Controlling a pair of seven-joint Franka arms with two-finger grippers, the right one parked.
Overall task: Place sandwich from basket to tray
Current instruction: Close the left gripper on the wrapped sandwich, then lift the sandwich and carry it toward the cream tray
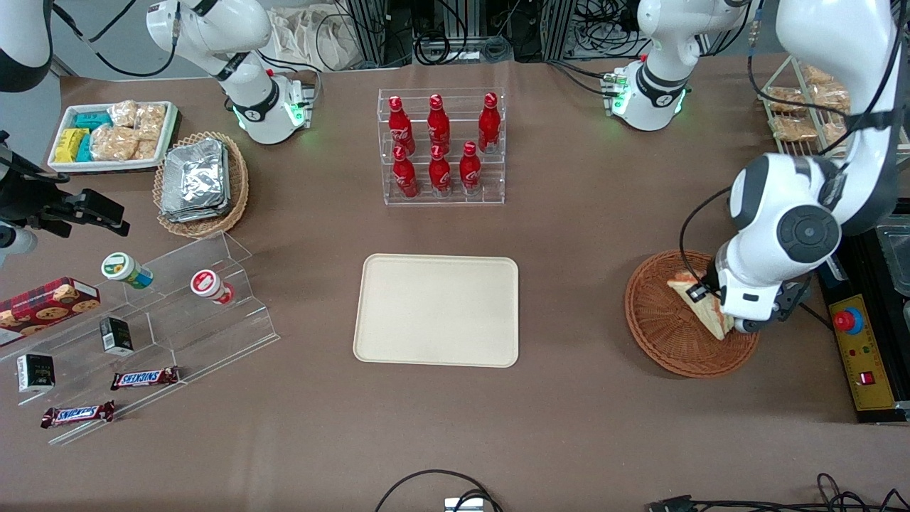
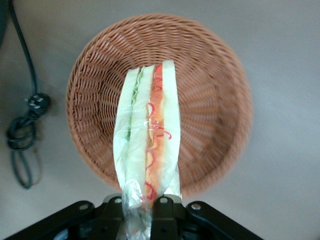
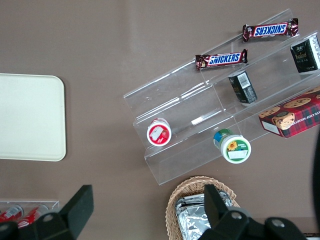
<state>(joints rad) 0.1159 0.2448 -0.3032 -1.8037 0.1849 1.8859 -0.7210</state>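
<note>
The sandwich (image 1: 693, 293) (image 2: 150, 135), a plastic-wrapped wedge of pale bread with red and green filling, is pinched at its wrapped end by my left gripper (image 1: 718, 313) (image 2: 142, 205), which is shut on it. It hangs over the round reddish-brown wicker basket (image 1: 668, 341) (image 2: 210, 100) at the working arm's end of the table; whether it still touches the weave I cannot tell. The cream tray (image 1: 437, 309) (image 3: 27, 117) lies flat in the middle of the table with nothing on it.
A clear rack of red bottles (image 1: 442, 146) stands farther from the front camera than the tray. A yellow control box (image 1: 864, 355) and a black cable (image 2: 22, 135) lie beside the basket. An acrylic snack shelf (image 1: 142, 320) and tan foil-packet basket (image 1: 201, 181) sit toward the parked arm's end.
</note>
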